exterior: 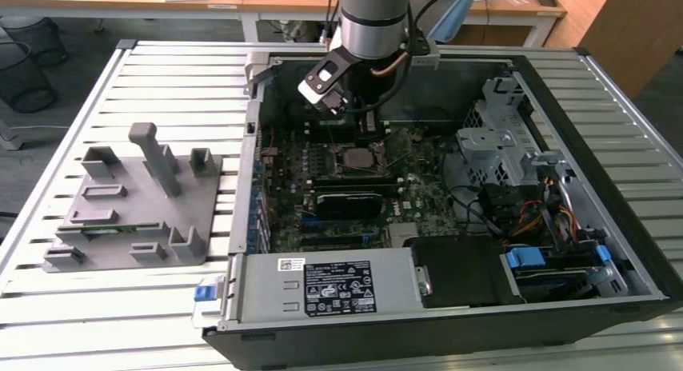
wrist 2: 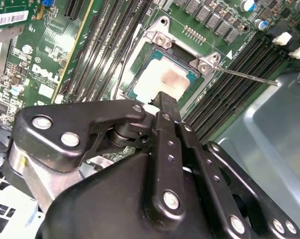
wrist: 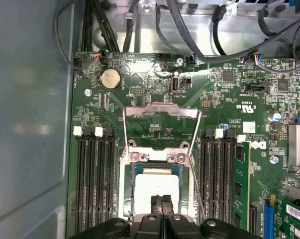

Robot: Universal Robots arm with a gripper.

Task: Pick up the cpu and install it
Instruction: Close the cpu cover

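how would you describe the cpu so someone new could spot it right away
In the open computer case, find the green motherboard and the two banks of black memory slots. Between them, in the socket with its metal frame flipped up, lies the cpu, right under the claw. It is the only flat, pale silvery square among green board and black plastic.

Slatted aluminium table (exterior: 160, 75), open desktop computer case (exterior: 449, 339) lying flat on its slats, grey plastic fixture tray (exterior: 117, 219) just beside the case, on the exterior view's left
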